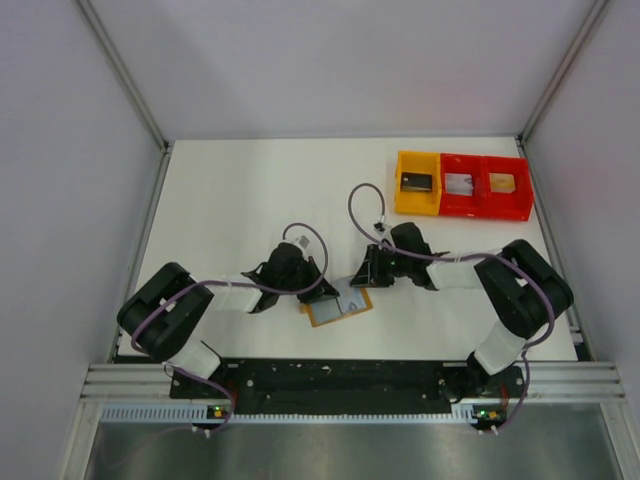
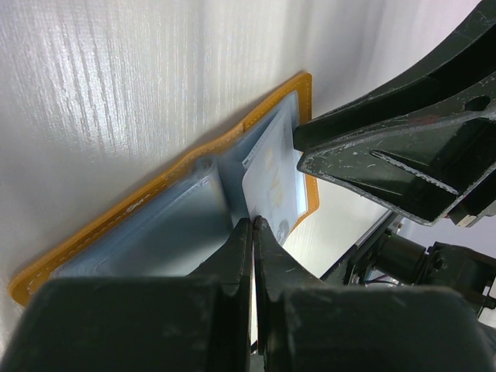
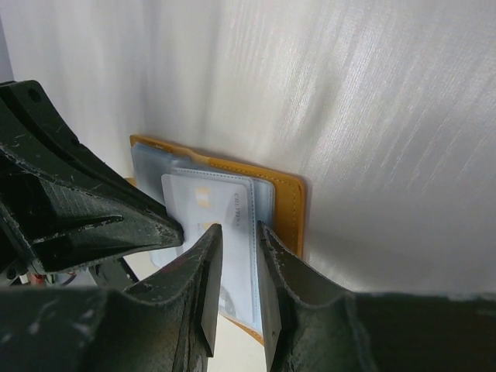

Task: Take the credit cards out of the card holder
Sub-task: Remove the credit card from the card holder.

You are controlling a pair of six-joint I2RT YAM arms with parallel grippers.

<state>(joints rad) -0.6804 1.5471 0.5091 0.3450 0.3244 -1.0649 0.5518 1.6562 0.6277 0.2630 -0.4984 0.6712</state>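
- White table under pale walls: the wallet [image 1: 328, 314] lies open and flat close to the middle of the near edge, tan side down and grey-blue pockets up.
- One card [image 3: 205, 198], pale and printed, looks partway out of a clear pocket. I cannot tell whether more cards sit behind it.
- My left gripper [image 2: 253, 226] has its fingers pressed together at the wallet's fold, by the card's corner. I cannot tell whether a pocket edge is nipped between them.
- My right gripper [image 3: 238, 231] has its fingers narrowly spread, one on each side of the card's free edge and not closed on it.
- As I judge it, the card is light, thin and stiff, with slick faces. I would pinch the exposed end squarely across both faces and pull along the line of the pocket.
- The wallet looks light and floppy, so it would likely ride along with the card unless it is pinned. The clear pocket film may also cling.
- In the way: my two grippers are nose to nose over the wallet, with little room between them.
- Well apart, at the far right corner, sit a yellow tray [image 1: 404, 205] and red trays [image 1: 474, 208], each holding a small item.
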